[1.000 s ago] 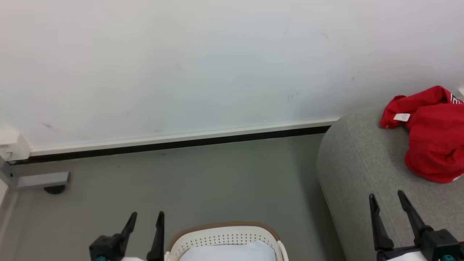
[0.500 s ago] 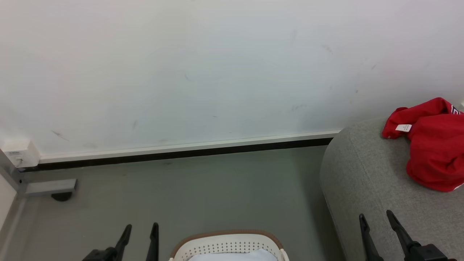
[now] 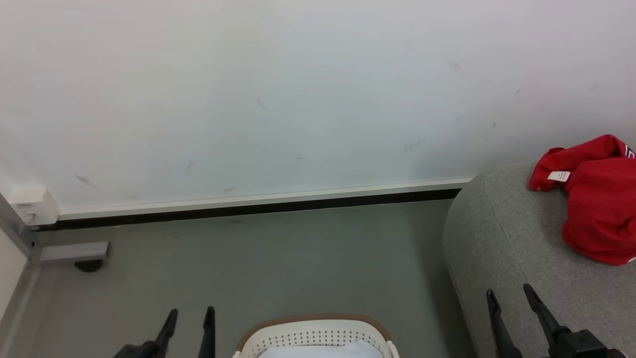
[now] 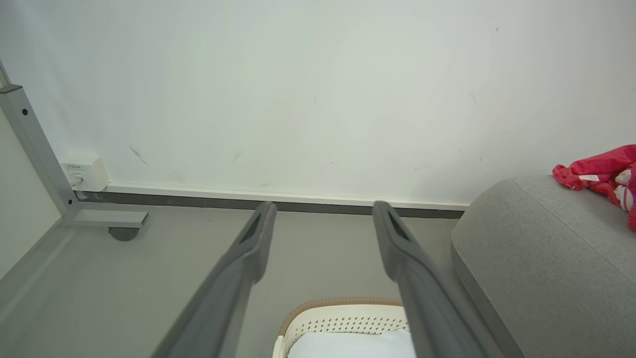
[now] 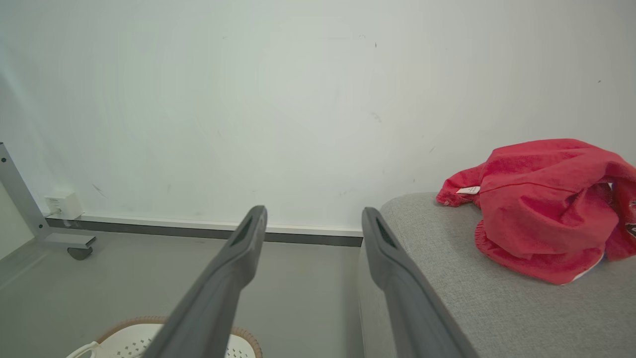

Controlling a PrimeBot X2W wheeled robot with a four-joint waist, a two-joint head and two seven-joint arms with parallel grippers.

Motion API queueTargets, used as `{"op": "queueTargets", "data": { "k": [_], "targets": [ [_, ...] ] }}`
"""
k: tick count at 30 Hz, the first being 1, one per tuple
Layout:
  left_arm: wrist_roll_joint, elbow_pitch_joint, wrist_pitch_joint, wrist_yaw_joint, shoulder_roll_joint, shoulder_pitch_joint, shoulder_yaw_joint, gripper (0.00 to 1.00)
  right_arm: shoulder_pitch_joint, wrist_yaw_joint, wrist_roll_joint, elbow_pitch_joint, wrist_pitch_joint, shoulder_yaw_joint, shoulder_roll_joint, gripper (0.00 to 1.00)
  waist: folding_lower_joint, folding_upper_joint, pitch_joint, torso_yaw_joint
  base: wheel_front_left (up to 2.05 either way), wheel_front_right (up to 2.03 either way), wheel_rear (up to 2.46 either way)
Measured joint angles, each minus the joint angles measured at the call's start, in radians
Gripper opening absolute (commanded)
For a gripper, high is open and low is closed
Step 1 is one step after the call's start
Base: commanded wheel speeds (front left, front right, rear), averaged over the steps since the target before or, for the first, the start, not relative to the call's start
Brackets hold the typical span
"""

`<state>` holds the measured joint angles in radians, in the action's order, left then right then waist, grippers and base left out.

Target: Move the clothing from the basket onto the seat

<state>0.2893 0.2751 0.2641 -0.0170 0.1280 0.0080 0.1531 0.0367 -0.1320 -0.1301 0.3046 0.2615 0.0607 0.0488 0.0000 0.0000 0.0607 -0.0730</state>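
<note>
The red clothing (image 3: pixel 598 214) lies crumpled on the grey seat (image 3: pixel 497 238), well apart from the basket (image 3: pixel 313 319). Soft, light and limp, it is probably best pinched at a bunched fold. The left hand (image 3: pixel 192 311) and right hand (image 3: pixel 508 291) hang spread apart, holding nothing.

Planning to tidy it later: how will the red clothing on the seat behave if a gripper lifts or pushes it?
The red clothing lies crumpled in soft folds, so it would probably hang limp when lifted. Pushed across the woven seat, it would likely bunch up rather than slide. It looks thin and light, so one pinch may carry it.
</note>
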Motion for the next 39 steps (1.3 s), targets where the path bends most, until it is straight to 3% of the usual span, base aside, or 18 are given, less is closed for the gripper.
{"op": "queueTargets", "data": {
  "k": [7, 8, 14, 39],
  "targets": [
    [-0.023, 0.017, 0.0, 0.03, -0.021, 0.0, -0.025, 1.0, 0.004, 0.0, 0.0, 0.003, 0.0, 0.007, 0.0, 1.0, 0.0, 0.0, -0.003, 0.003, 0.0, 0.0, 0.0],
    [-0.023, 0.023, 0.0, 0.03, -0.023, 0.001, -0.023, 0.0, 0.003, 0.0, 0.0, 0.006, 0.0, 0.007, 0.0, 0.0, 0.0, 0.0, -0.003, 0.003, 0.0, 0.0, 0.0],
    [0.004, 0.064, -0.018, 0.031, -0.033, 0.016, -0.024, 0.0, -0.026, 0.0, -0.037, 0.041, -0.016, 0.003, -0.006, 0.0, 0.0, 0.0, -0.004, 0.004, 0.0, 0.0, 0.0],
    [0.42, 0.017, -0.126, 0.049, -0.048, -0.011, -0.098, 0.0, 0.0, 0.0, -0.488, 0.017, -0.129, -0.051, -0.007, 0.0, 0.0, 0.0, -0.015, 0.018, 0.0, 0.0, 0.0]
  ]
}}
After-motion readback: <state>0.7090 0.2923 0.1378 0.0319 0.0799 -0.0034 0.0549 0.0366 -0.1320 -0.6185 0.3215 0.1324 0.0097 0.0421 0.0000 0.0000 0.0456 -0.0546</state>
